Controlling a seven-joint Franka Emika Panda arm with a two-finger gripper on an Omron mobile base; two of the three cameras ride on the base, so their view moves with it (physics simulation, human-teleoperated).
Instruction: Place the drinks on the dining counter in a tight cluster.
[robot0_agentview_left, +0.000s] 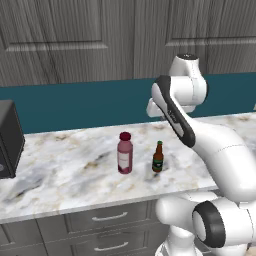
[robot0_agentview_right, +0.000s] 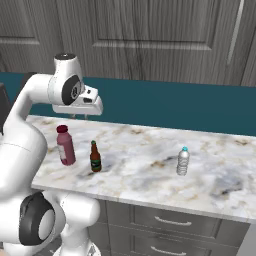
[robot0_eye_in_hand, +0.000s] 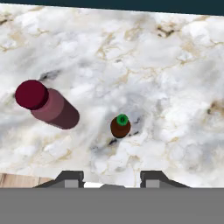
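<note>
Three drinks stand upright on a marble counter (robot0_agentview_left: 60, 170) with grey drawers and a teal backsplash. The pink-red juice bottle (robot0_agentview_left: 125, 153) (robot0_agentview_right: 65, 145) (robot0_eye_in_hand: 49, 105) is at the left. The dark brown beer bottle (robot0_agentview_left: 158, 157) (robot0_agentview_right: 95, 157) (robot0_eye_in_hand: 120, 126) stands just right of it. The clear water bottle (robot0_agentview_right: 183, 161) is well apart to the right. My gripper (robot0_agentview_right: 80, 116) (robot0_eye_in_hand: 112, 178) hangs high above the beer bottle and looks straight down on it. It is open, with nothing between its fingertips. The dining counter is out of view.
A black appliance (robot0_agentview_left: 7, 137) sits at the counter's left end. Grey drawers (robot0_agentview_right: 165, 220) run under the front edge and dark grey cabinets (robot0_agentview_left: 75, 35) hang above the backsplash. Bare marble lies between the beer bottle and the water bottle.
</note>
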